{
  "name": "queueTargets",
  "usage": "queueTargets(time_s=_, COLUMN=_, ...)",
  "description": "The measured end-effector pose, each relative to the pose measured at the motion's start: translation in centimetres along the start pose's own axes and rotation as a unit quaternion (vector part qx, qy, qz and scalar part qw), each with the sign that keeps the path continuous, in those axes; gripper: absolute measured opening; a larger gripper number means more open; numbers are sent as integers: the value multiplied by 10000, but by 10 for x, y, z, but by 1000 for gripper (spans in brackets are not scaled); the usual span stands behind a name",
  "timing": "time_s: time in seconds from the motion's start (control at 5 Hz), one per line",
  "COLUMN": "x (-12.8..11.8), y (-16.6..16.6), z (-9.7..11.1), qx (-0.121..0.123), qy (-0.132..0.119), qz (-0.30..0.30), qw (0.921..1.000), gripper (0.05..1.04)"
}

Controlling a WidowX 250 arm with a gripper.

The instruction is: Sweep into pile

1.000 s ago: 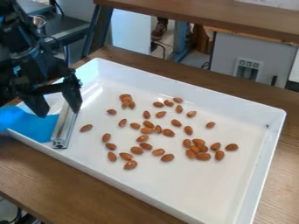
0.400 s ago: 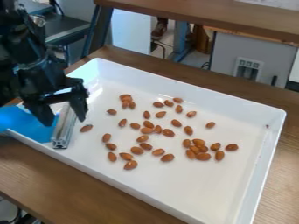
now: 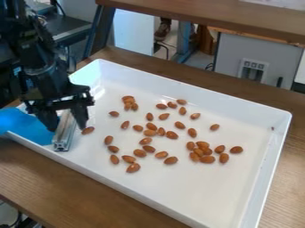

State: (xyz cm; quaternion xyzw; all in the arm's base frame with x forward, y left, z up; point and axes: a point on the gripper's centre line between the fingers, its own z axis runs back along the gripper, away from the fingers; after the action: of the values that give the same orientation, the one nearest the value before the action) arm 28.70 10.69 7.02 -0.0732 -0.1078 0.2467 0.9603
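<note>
- Gripper [image 3: 68,127]: at the tray's left end, fingers spread wide, one to each side of the metal bar [image 3: 63,140]; contact with it cannot be determined.
- Almonds [image 3: 150,132]: scattered across the middle of the white tray [image 3: 196,191], some clustered; one lies just beside the gripper's right-hand fingertip in the view.
- Blue sheet [image 3: 28,127]: beside the bar, over the tray's left edge.
- Wooden table [image 3: 89,198]: beneath the tray.

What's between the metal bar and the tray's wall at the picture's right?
Brown almonds, scattered with some bunched together, then bare tray floor, in the camera view.
</note>
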Motion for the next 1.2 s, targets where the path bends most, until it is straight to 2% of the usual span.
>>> queueTargets(time_s=0.2, x=-2, y=1, z=-2, qx=138, qy=91, qz=81, qw=9998, gripper=395)
queueTargets(time_s=0.4, x=-5, y=-6, z=-4, qx=113, qy=135, qz=-62, qw=9998, gripper=348)
queueTargets(time_s=0.6, x=-11, y=-22, z=-5, qx=-63, qy=297, qz=-172, qw=9994, gripper=348)
queueTargets(time_s=0.8, x=-20, y=-48, z=-11, qx=-129, qy=391, qz=-289, qw=9987, gripper=348)
queueTargets(time_s=1.2, x=-38, y=-100, z=-20, qx=-263, qy=281, qz=-411, qw=9984, gripper=348)
